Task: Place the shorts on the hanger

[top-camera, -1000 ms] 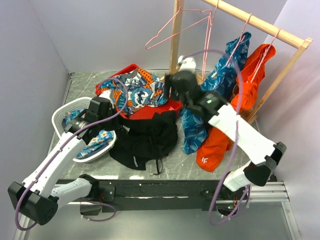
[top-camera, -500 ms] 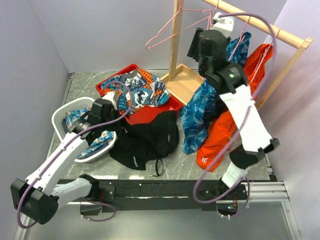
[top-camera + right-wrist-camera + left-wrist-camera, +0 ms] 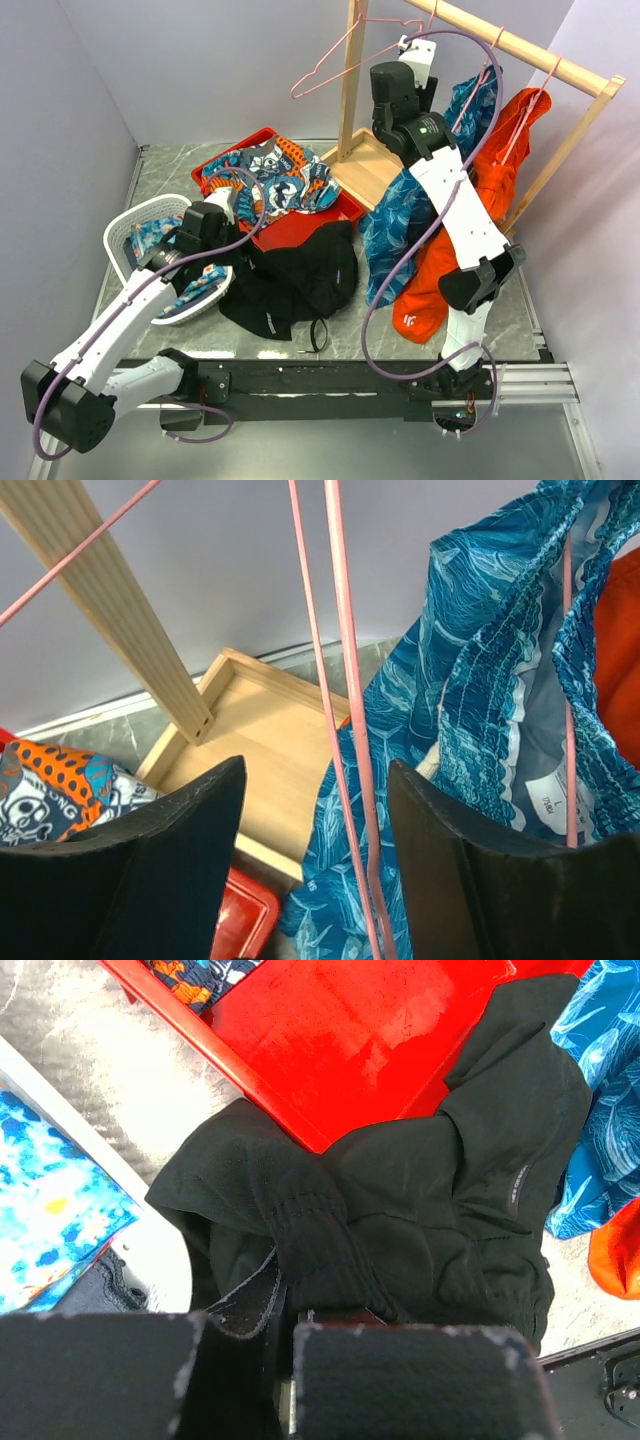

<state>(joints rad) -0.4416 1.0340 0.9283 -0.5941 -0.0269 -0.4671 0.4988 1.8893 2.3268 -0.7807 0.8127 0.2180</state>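
Up swings the right arm [image 3: 455, 200] off the clothes pile, now reaching to the pink hanger [image 3: 358, 63] on the wooden rail [image 3: 520, 45]. The black shorts [image 3: 295, 280] lie crumpled on the table [image 3: 165, 170], draped over the red tray's [image 3: 340, 212] near edge.

Left wrist view: the left gripper [image 3: 285, 1320] has its jaws pinched on the elastic waistband, anchoring the shorts for a lift.

Right wrist view: the right gripper [image 3: 315, 770] has its jaws spread wide, straddling the hanger's wires, apparently lining up to fetch it.
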